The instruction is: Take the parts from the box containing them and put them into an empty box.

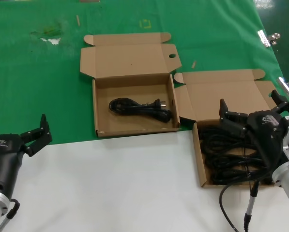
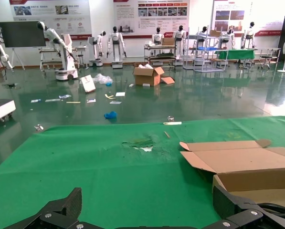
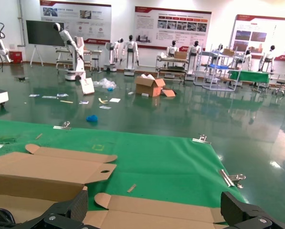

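Green cloth over white table (image 1: 134, 193). Right gripper (image 1: 234, 117) spread above tangled cords (image 1: 229, 157) in right box (image 1: 198, 159); one cord (image 1: 140, 108) in left box (image 1: 134, 129). Left gripper (image 1: 36, 135) open, idle. Risk: tangle lifts several cords.

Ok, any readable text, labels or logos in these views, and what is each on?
No text reads clearly.
Left pincer: white logo on its black housing, too small to read.
Right pincer: white logo on its housing, unreadable.
Wall posters: lines of print, too blurred to read.
Boxes: no print seen.
Cords: no marking seen.
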Controlling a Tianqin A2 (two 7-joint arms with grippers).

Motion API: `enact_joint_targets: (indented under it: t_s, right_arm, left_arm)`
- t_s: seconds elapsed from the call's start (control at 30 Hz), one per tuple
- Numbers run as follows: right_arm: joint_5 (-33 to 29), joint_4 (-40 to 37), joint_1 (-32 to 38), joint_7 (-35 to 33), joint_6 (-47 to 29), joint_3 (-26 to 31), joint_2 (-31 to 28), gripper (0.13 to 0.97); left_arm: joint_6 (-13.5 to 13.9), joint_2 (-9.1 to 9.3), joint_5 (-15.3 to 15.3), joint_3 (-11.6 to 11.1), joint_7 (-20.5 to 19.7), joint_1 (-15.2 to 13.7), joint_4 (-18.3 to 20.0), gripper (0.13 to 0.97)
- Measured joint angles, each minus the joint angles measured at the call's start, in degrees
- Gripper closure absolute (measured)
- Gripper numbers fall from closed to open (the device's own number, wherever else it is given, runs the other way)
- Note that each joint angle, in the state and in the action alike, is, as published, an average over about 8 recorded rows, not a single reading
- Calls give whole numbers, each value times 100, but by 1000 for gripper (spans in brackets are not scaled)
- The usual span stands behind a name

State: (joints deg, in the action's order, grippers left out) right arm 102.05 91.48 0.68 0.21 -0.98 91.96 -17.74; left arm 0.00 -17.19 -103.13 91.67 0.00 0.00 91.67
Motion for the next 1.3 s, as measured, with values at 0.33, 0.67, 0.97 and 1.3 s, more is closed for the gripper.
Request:
enact_joint_targets:
  t_s: [0.33, 0.67, 0.97, 1.3]
  right_arm:
    - [0, 0, 0, 0, 0, 0, 0, 129]
    - [0, 0, 0, 0, 0, 0, 0, 129]
    - [0, 0, 0, 0, 0, 0, 0, 129]
    - [0, 0, 0, 0, 0, 0, 0, 129]
  left_arm:
    - [0, 0, 0, 0, 0, 0, 0, 132]
    - [0, 0, 0, 0, 0, 0, 0, 132]
    - [0, 0, 0, 0, 0, 0, 0, 132]
    - [0, 0, 0, 0, 0, 0, 0, 132]
